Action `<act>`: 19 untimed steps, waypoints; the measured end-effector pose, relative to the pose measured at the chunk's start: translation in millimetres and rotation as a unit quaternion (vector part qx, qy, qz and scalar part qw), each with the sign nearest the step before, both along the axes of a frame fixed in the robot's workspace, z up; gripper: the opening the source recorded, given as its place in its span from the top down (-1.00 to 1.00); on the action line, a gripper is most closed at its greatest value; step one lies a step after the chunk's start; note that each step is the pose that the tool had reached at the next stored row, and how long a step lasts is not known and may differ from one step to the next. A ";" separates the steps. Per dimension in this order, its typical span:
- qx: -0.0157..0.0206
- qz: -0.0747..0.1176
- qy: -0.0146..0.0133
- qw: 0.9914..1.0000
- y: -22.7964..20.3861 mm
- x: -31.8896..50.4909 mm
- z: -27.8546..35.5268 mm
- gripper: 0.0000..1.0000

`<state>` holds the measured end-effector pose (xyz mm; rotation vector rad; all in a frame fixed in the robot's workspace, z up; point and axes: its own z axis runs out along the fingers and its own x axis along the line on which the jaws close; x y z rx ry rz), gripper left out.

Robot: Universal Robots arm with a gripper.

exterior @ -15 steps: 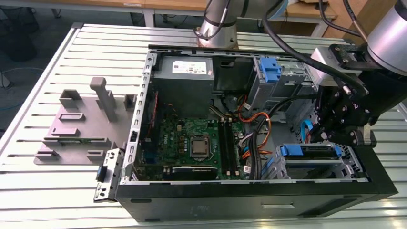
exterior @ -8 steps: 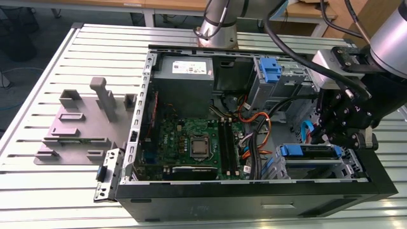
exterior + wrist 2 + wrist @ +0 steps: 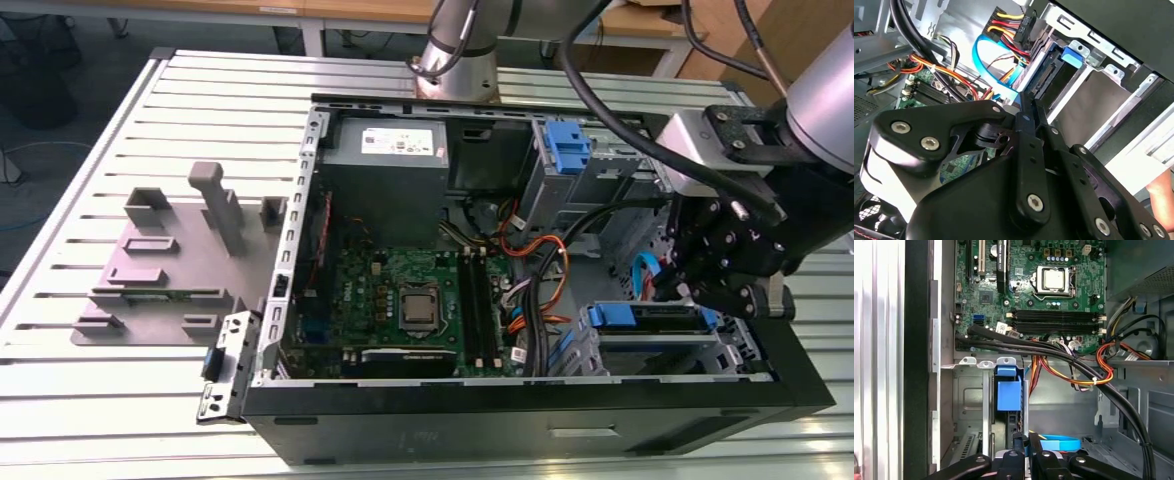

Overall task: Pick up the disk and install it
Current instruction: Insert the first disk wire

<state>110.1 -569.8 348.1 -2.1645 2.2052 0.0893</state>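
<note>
The disk (image 3: 654,317) stands on edge in the drive bay at the near corner of the open computer case, on the exterior view's right, its blue carrier tab facing the motherboard. My gripper (image 3: 705,296) hangs just above the disk's other end. In the first wrist view the black fingers (image 3: 1018,441) sit close together right behind the disk (image 3: 1008,392). The second wrist view shows the gripper (image 3: 1029,102) shut, nothing between the fingers, its tips at the disk's connector end (image 3: 1051,75). Whether they touch it, I cannot tell.
A grey power supply box (image 3: 387,150) fills the case's far corner, with a blue bracket (image 3: 567,145) in the bay beside it. Orange, black and light blue cables (image 3: 1089,377) run across between the motherboard (image 3: 400,300) and the bays. A grey fixture (image 3: 174,260) stands outside the case.
</note>
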 end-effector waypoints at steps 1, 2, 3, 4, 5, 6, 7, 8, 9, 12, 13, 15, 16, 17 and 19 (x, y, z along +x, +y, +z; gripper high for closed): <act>0.000 0.000 0.000 1.000 -0.4 0.3 -0.6 0.69; 0.000 0.000 0.000 1.000 -0.6 0.4 -1.2 0.69; 0.000 -0.001 0.000 1.000 -0.8 0.6 -1.8 0.69; 0.000 -0.001 0.000 1.000 -1.0 0.7 -2.6 0.69; 0.000 -0.001 0.000 1.000 -1.1 0.8 -3.4 0.69; 0.000 -0.001 0.000 1.000 -1.1 1.0 -4.2 0.69; 0.000 -0.001 0.000 1.000 -1.1 1.2 -4.7 0.69; 0.000 -0.001 0.000 1.000 -1.1 1.5 -4.7 0.69; 0.000 -0.001 0.000 1.000 -1.1 2.0 -4.9 0.69; 0.000 -0.001 0.001 1.000 -1.4 3.6 -5.3 0.69; 0.000 -0.001 0.001 1.000 -1.7 4.0 -5.3 0.69; 0.000 -0.001 0.001 1.000 -3.1 4.2 -5.7 0.69; 0.000 -0.001 0.001 1.000 -3.9 4.2 -5.8 0.69; 0.000 -0.001 0.001 1.000 -4.9 4.2 -5.9 0.69; 0.000 -0.001 0.001 1.000 -6.4 4.2 -6.2 0.69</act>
